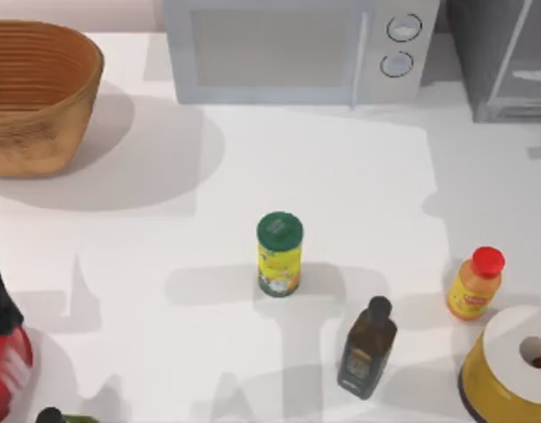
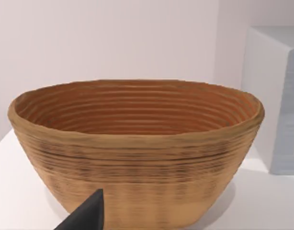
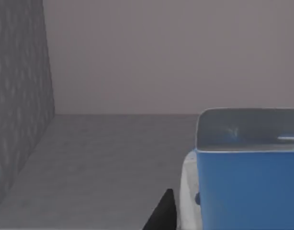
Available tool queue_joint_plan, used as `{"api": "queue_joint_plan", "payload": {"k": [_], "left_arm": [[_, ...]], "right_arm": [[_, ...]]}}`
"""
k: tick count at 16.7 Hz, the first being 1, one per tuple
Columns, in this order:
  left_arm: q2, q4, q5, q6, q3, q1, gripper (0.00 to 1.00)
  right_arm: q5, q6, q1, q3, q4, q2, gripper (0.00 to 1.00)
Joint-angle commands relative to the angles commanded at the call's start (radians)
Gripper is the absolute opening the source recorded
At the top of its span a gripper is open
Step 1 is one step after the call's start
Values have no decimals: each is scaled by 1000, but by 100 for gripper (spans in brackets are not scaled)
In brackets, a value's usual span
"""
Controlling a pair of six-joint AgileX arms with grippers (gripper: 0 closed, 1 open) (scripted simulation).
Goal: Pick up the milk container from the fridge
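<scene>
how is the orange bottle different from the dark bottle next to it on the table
The orange bottle has a red cap; the dark bottle has a black one. The orange bottle is short and rounded, the dark bottle taller and squarer. The dark bottle sits nearer the table's front edge. Both stand upright on the white table.

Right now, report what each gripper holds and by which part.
Cannot be told. The right wrist view shows the milk container close ahead inside the fridge, one dark fingertip beside it, no visible grasp. The left wrist view faces the wicker basket.
</scene>
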Motion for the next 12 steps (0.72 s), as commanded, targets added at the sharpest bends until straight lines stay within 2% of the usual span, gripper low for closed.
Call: {"api": "queue_joint_plan", "payload": {"k": [6, 12], "left_arm": [[0, 0, 0, 0, 0, 0, 100], [0, 0, 0, 0, 0, 0, 100]], "right_arm": [[37, -9, 40, -121, -188, -309, 0], [99, -11, 107, -360, -539, -919, 0]]}}
